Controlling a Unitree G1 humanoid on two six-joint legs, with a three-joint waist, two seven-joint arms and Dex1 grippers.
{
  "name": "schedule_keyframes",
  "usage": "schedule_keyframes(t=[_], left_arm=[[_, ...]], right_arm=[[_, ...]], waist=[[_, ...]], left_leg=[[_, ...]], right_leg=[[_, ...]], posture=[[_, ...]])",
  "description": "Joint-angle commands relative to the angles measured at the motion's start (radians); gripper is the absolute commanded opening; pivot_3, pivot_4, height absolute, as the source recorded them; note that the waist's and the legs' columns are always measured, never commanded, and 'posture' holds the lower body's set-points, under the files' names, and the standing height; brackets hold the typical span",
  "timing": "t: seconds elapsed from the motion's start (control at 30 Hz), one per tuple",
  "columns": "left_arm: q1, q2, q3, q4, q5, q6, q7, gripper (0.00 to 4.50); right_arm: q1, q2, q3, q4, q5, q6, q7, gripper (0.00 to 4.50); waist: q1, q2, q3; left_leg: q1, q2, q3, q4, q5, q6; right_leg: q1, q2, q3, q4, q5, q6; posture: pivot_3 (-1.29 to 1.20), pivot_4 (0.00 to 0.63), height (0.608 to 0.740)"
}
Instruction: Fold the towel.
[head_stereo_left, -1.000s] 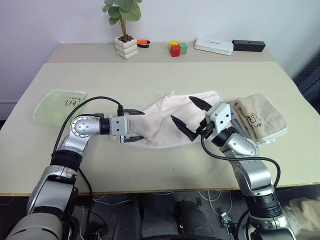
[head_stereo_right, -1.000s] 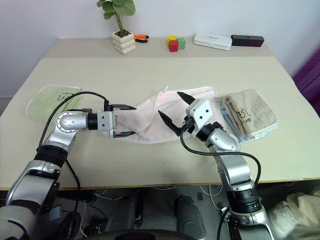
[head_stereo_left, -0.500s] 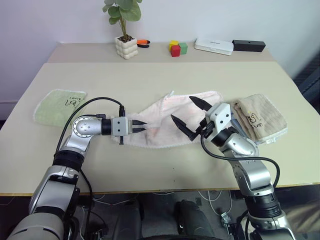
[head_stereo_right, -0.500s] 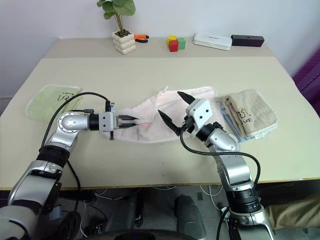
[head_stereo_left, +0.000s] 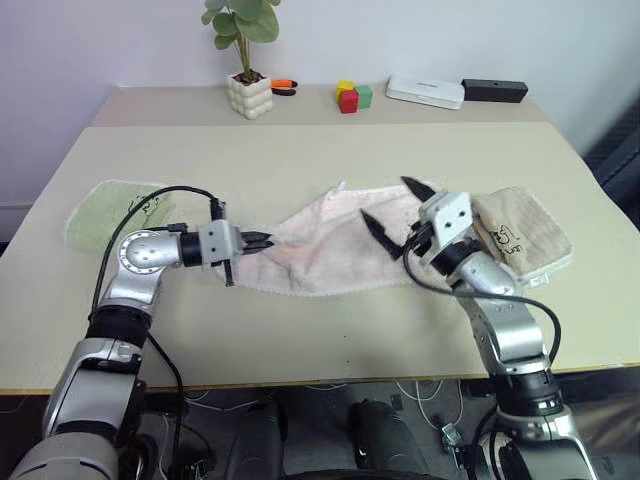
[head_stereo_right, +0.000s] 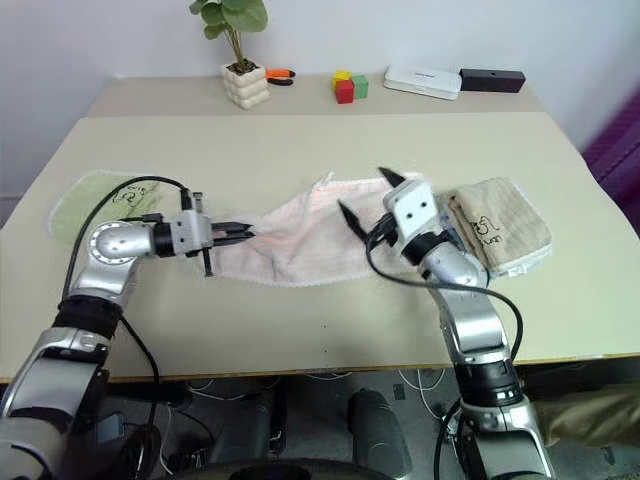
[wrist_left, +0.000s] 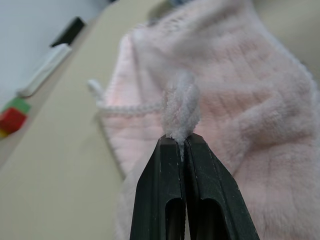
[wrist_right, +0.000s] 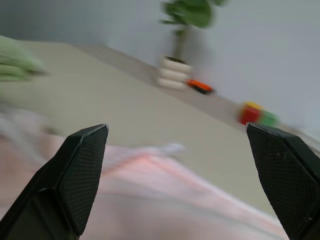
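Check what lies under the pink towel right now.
The pink towel lies spread on the tan table, its left end pinched by the shut left gripper. Anything beneath the cloth is covered.

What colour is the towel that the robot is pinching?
Pale pink, with a white stitched edge; the towel shows best in the left wrist view.

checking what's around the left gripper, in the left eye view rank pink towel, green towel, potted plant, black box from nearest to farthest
From the left gripper:
1. Pink towel, pinched in its shut fingers at the towel's left end.
2. Green towel, flat near the table's left edge.
3. Potted plant, on the back table, left of centre.
4. Black box, at the back table's far right.
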Motion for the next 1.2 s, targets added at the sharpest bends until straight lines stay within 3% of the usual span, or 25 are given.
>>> schedule_keyframes(t=[0.03, 0.17, 0.4, 0.67, 0.87, 0.97, 1.2], left_arm=[[0.055, 0.033, 0.066, -0.113, -0.101, 0.069, -0.021, 0.03], [0.155, 0.062, 0.090, -0.252, -0.167, 0.160, -0.053, 0.03], [0.328, 0.119, 0.115, -0.361, -0.137, 0.097, -0.060, 0.03], [0.485, 0.163, 0.155, -0.378, -0.082, 0.000, -0.023, 0.03], [0.554, 0.172, 0.170, -0.390, -0.098, -0.031, -0.007, 0.03], [0.576, 0.174, 0.172, -0.388, -0.091, -0.057, -0.002, 0.03], [0.611, 0.184, 0.174, -0.391, -0.104, -0.080, -0.002, 0.03]], right_arm=[[-0.058, -0.006, -0.030, 0.079, -0.044, 0.030, -0.065, 4.50], [-0.160, 0.007, -0.052, 0.227, -0.047, 0.144, -0.123, 4.50], [-0.359, 0.010, -0.108, 0.478, -0.010, 0.182, -0.145, 4.50], [-0.496, -0.104, 0.039, 0.840, -0.222, 0.050, -0.150, 4.50], [-0.600, -0.119, 0.039, 1.005, -0.222, -0.025, -0.094, 4.50], [-0.637, -0.099, -0.011, 1.048, -0.151, -0.001, -0.026, 4.50], [-0.630, -0.115, 0.135, 1.070, -0.313, -0.160, -0.042, 4.50]], waist=[[0.000, 0.000, 0.000], [-0.002, 0.000, 0.000], [-0.005, 0.001, 0.000], [-0.004, 0.001, 0.001], [-0.009, 0.003, 0.002], [-0.009, 0.003, 0.002], [-0.008, 0.003, 0.002]], left_leg=[[0.000, 0.000, 0.000, 0.000, 0.000, 0.000], [0.000, 0.000, 0.000, 0.000, 0.000, 0.000], [0.000, 0.000, 0.001, -0.001, 0.000, 0.000], [0.000, 0.000, 0.003, -0.001, 0.000, 0.000], [0.000, 0.000, 0.004, -0.002, 0.000, 0.000], [0.000, 0.001, 0.004, -0.002, 0.000, 0.000], [0.000, 0.001, 0.005, -0.002, 0.000, 0.000]], right_leg=[[0.000, 0.000, 0.000, 0.000, 0.000, 0.000], [0.000, -0.001, 0.000, 0.001, 0.000, 0.000], [-0.003, -0.001, 0.001, 0.004, 0.000, 0.000], [-0.005, -0.001, 0.001, 0.004, -0.001, -0.001], [-0.006, -0.001, 0.002, 0.004, -0.001, -0.001], [-0.006, -0.001, 0.003, 0.005, 0.000, -0.001], [-0.006, -0.001, 0.003, 0.005, -0.001, -0.002]], posture=[[0.00, 0.150, 0.740], [0.00, 0.150, 0.740], [0.00, 0.150, 0.740], [0.00, 0.150, 0.740], [0.00, 0.150, 0.740], [0.00, 0.150, 0.740], [0.00, 0.150, 0.740]])
